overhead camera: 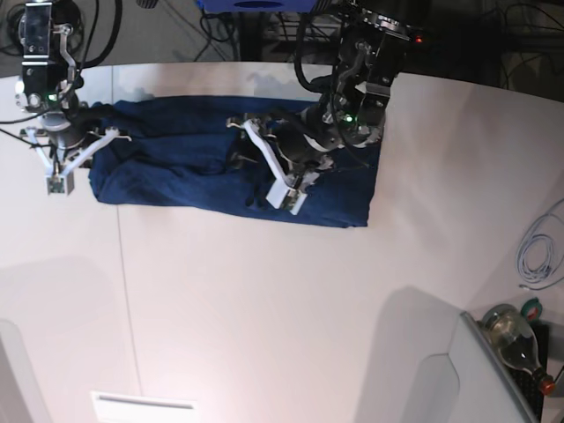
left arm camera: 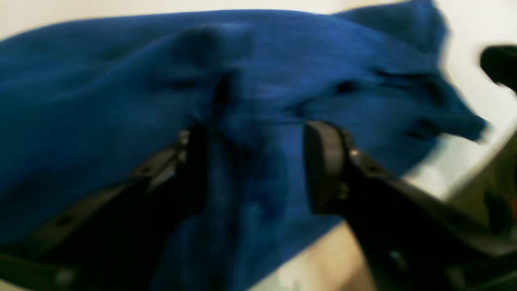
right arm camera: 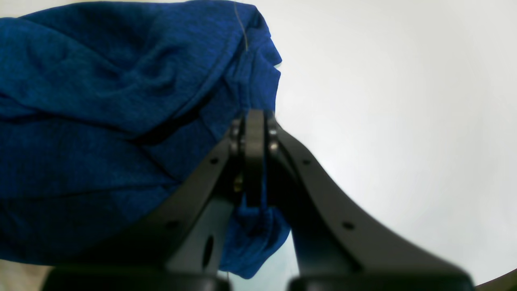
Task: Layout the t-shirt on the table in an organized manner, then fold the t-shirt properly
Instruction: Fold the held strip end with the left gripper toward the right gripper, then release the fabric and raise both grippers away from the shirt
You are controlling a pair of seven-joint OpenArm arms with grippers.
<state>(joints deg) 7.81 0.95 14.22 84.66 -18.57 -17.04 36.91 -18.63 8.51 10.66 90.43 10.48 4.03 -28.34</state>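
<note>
One navy t-shirt [overhead camera: 203,167] lies stretched in a rumpled band along the far edge of the white table [overhead camera: 291,308], its length running from near the far left corner toward the middle. Two black robot arms work over it, one at each end. The right gripper [right arm camera: 254,133], at the garment's left end in the base view, has its jaws pressed together, empty, above the blue cloth, the fabric lying on the table beneath them. The left gripper [left arm camera: 258,161], over the shirt's other half, stands with its two fingers [left arm camera: 323,161] apart; cloth fills the gap between them, and the blurred wrist view does not show whether either pad touches it. The shirt is creased into several ridges and is not yet flat. A thin dark seam crosses the table from the shirt's left end toward the near edge. At the table's right edge rest one coiled pale cable [overhead camera: 538,251] and one bottle [overhead camera: 515,339].
</note>
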